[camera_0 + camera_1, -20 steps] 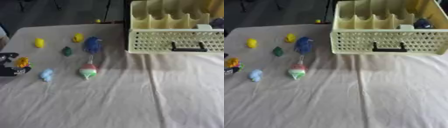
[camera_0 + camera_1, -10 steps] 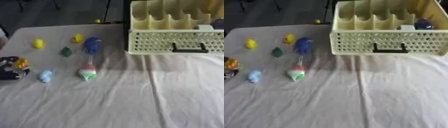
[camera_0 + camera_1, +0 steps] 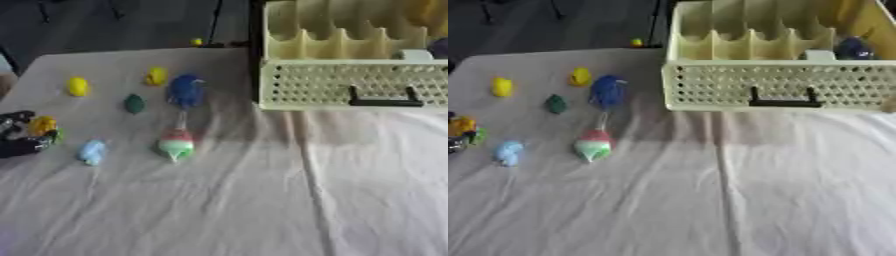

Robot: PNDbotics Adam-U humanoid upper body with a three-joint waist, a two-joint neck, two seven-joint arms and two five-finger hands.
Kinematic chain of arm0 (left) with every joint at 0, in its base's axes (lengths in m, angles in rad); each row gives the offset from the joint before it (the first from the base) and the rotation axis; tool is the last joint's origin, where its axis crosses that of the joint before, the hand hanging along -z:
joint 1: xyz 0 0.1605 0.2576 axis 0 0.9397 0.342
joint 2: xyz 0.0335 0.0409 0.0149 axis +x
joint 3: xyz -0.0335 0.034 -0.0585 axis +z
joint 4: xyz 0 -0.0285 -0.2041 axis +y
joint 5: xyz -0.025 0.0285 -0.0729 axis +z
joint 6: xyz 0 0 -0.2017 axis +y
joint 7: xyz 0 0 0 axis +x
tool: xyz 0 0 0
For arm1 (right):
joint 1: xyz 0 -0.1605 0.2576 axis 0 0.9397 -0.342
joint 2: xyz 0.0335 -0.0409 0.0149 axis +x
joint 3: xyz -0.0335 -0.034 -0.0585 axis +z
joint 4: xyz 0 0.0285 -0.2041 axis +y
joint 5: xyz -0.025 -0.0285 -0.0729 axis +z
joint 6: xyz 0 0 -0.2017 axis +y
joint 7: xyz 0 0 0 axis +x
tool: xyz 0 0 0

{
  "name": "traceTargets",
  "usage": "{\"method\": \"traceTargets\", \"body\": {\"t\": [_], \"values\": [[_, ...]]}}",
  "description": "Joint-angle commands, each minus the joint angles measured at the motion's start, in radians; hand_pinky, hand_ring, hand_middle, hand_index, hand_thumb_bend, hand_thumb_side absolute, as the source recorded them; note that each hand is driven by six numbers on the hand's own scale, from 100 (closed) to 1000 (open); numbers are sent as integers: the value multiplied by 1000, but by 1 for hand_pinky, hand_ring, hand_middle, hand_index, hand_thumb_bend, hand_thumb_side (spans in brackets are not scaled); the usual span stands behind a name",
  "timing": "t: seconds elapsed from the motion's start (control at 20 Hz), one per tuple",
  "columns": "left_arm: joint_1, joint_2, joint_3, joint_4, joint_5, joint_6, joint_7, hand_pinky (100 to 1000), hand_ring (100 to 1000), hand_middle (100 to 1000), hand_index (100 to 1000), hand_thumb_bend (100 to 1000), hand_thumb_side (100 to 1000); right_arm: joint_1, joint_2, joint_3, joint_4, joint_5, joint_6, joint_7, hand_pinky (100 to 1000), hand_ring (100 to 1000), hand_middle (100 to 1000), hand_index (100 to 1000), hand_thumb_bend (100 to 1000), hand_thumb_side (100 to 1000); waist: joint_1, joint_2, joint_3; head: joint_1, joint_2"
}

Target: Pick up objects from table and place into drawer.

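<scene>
Left hand (image 3: 19, 136): at the table's left edge, black fingers curled round an orange-yellow toy (image 3: 42, 125), a speck of green at its side.
Right hand: out of shot.
Light blue toy (image 3: 91, 151): just right of the fingers, lying free on the white cloth (image 3: 262, 200).
Red, white and green toy (image 3: 176, 143): further right, apart from the hand.
Dark green piece (image 3: 134, 103), blue toy (image 3: 185, 90), two yellow toys (image 3: 78, 86) (image 3: 156, 76): beyond the fingers, untouched.
Cream drawer (image 3: 780, 90): well away to the right, open, a dark blue thing (image 3: 852, 48) in a right compartment.
</scene>
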Motion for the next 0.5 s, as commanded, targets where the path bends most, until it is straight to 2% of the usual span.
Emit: {"method": "traceTargets", "body": {"t": [0.05, 0.5], "values": [[-12, 37, 8, 3, -7, -4, -27, 780, 890, 891, 1000, 338, 668, -7, -9, -5, -16, -4, -74, -66, 408, 444, 404, 759, 100, 645, -2, -16, -2, 6, -14], [-15, 28, 16, 30, -10, 1, -36, 759, 857, 841, 971, 319, 675, -7, 0, -8, -16, -7, -71, -61, 411, 443, 403, 762, 100, 642, -1, -7, -12, 15, -22]]}}
